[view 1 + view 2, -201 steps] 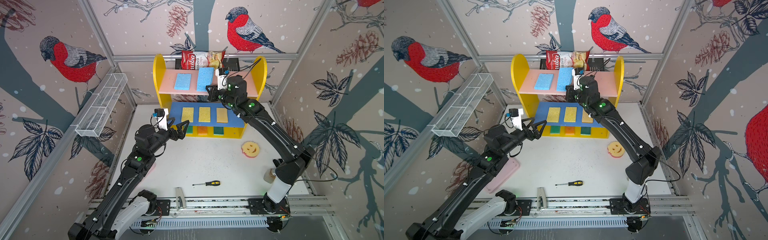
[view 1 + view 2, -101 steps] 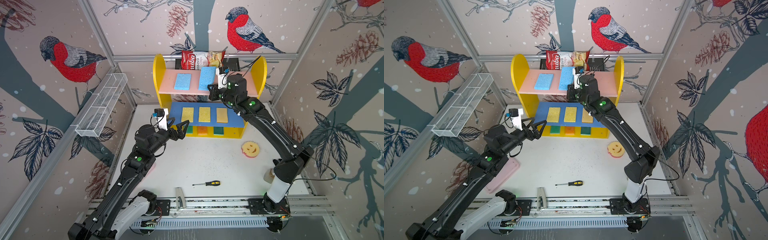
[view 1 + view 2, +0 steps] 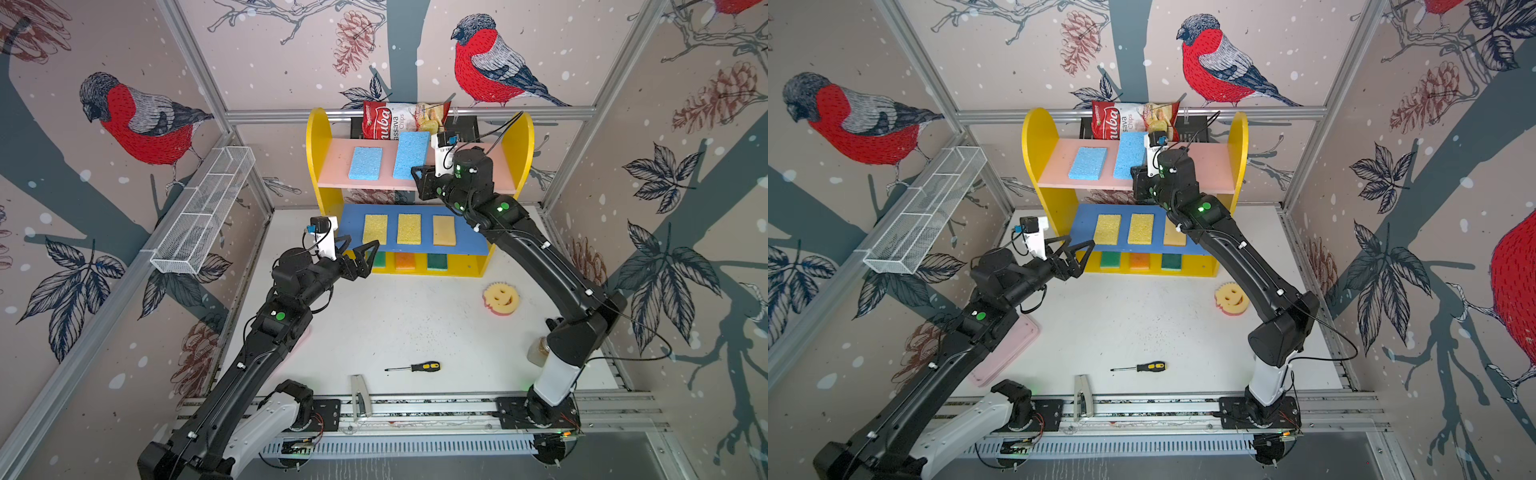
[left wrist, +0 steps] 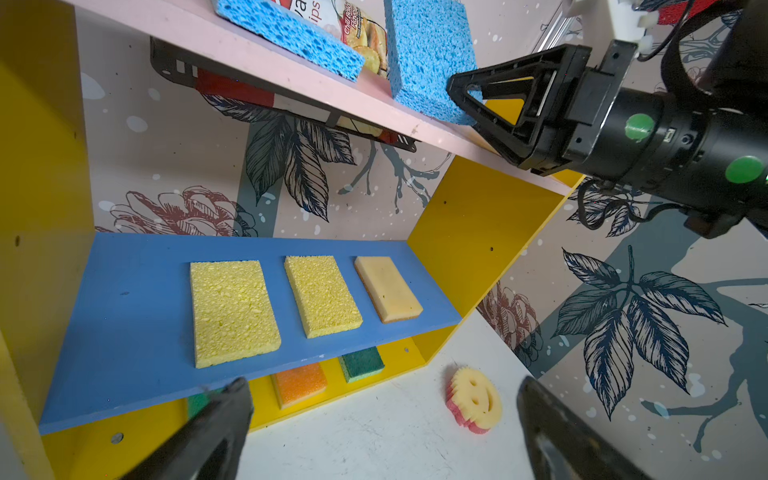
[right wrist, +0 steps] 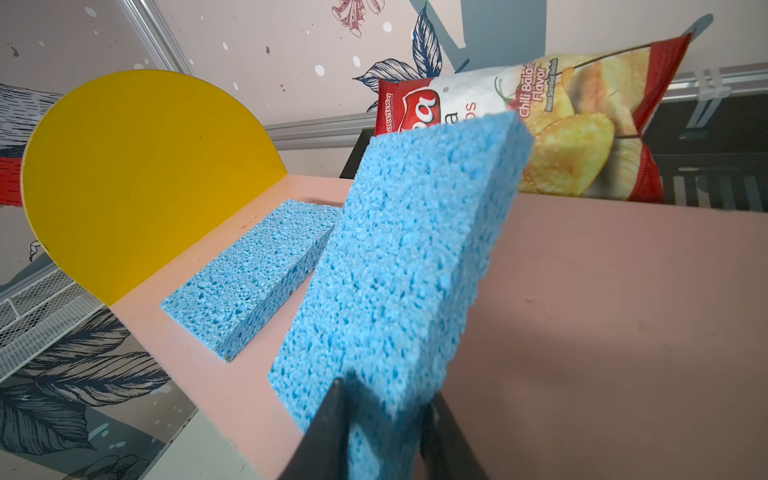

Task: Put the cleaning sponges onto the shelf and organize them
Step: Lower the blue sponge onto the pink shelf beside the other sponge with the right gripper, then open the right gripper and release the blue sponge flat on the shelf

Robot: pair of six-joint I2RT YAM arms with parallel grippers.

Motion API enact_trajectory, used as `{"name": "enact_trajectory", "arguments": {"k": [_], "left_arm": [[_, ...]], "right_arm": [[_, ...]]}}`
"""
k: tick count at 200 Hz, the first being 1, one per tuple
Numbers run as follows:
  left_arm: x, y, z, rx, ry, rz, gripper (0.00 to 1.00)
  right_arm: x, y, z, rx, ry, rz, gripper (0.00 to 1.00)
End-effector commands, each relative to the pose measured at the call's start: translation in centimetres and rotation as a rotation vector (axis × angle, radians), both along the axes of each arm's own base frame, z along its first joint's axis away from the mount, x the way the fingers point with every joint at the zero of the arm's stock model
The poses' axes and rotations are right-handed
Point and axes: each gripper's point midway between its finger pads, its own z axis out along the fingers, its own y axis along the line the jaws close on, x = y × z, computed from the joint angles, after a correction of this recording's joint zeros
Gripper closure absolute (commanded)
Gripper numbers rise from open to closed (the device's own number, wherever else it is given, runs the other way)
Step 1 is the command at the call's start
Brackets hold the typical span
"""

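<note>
On the pink board (image 3: pixel 332 168), the right jaws have begun loosening on a blue sponge (image 3: pixel 411 154).
In both top views, upper centre, the right arm (image 3: pixel 540 253) stretches up to the front edge of the shelf (image 3: pixel 316 145). The blue sponge stands tilted beside a flat sponge (image 3: pixel 365 163). Those jaws were shut a second ago and are now parting, so this placement looks nearly finished. The smiley sponge (image 3: pixel 1230 297) is still on the bench (image 3: pixel 395 324), right of centre. The left arm (image 3: pixel 286 316) hovers before the blue board (image 3: pixel 351 226), its jaws spread wide and empty. In the left wrist view the right jaws flank the blue sponge's corner. In the right wrist view its near end sits between them; I cannot tell whether they still pinch it.
</note>
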Motion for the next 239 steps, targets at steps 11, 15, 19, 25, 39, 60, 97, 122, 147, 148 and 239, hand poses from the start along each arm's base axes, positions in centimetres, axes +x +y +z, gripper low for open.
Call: {"name": "enact_trajectory", "arguments": {"k": [11,15,19,25,39,60,97,122,147,148,239], "left_arm": [[0.0,-0.3,0.5,-0.008,-0.022,-0.013,0.02],[0.0,-0.2,0.5,-0.008,-0.022,-0.012,0.02],[0.1,-0.2,0.5,-0.007,-0.022,-0.012,0.02],[0.1,-0.2,0.4,-0.007,-0.021,-0.012,0.02],[0.0,-0.2,0.6,-0.009,-0.025,-0.011,0.02],[0.0,-0.2,0.8,-0.01,-0.03,-0.01,0.02],[0.1,-0.3,0.8,-0.011,-0.03,-0.013,0.02],[0.1,-0.4,0.7,-0.011,-0.025,-0.018,0.02],[0.1,-0.4,0.8,-0.012,-0.027,-0.017,0.02],[0.1,-0.4,0.7,-0.012,-0.027,-0.018,0.02],[0.3,-0.2,1.1,-0.023,-0.024,-0.005,0.02]], "right_arm": [[1.0,-1.5,-3.0,-0.096,0.057,-0.083,0.64],[1.0,-1.6,-2.9,-0.096,0.055,-0.087,0.62],[1.1,-1.7,-2.9,-0.097,0.056,-0.091,0.61],[1.1,-1.7,-3.0,-0.099,0.056,-0.095,0.59],[1.2,-1.9,-3.1,-0.097,0.059,-0.1,0.54],[1.4,-2.0,-3.2,-0.095,0.063,-0.106,0.47],[1.5,-2.4,-2.9,-0.087,0.06,-0.117,0.39],[1.6,-2.7,-2.7,-0.081,0.056,-0.121,0.37],[1.5,-2.7,-2.5,-0.077,0.054,-0.118,0.36],[1.5,-2.8,-2.5,-0.077,0.054,-0.118,0.36],[-1.3,-3.3,0.6,-0.012,-0.032,-0.037,0.32]]}}
